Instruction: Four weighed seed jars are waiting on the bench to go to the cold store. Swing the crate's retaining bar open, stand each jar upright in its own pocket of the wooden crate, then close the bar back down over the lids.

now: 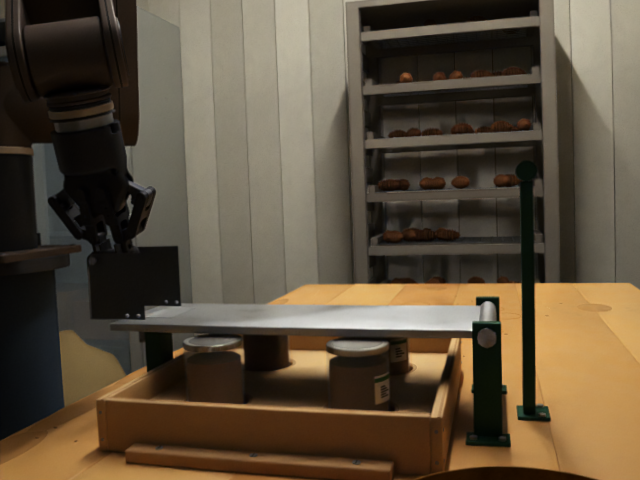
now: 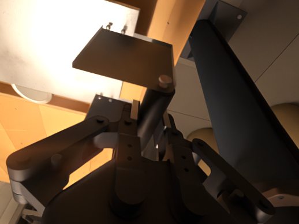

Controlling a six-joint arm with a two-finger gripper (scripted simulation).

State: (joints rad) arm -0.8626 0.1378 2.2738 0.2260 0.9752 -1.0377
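Note:
On the wooden bench stands the wooden crate [image 1: 279,408] with several lidded seed jars upright in its pockets, among them a near left jar [image 1: 213,368] and a near right jar [image 1: 360,373]. The grey retaining bar [image 1: 297,319] lies level just above the lids, hinged on a green post [image 1: 487,372] at the right end. At its left end a dark handle bracket [image 1: 134,281] [image 2: 127,59] rises, and my gripper [image 1: 111,243] [image 2: 147,115] is closed on the bracket's handle rod [image 2: 151,111] from above.
A tall green stop post [image 1: 528,289] stands on the bench right of the hinge. A wooden strip [image 1: 258,461] is fixed along the crate's near side. A grey shelf rack [image 1: 455,144] of brown items stands against the far wall.

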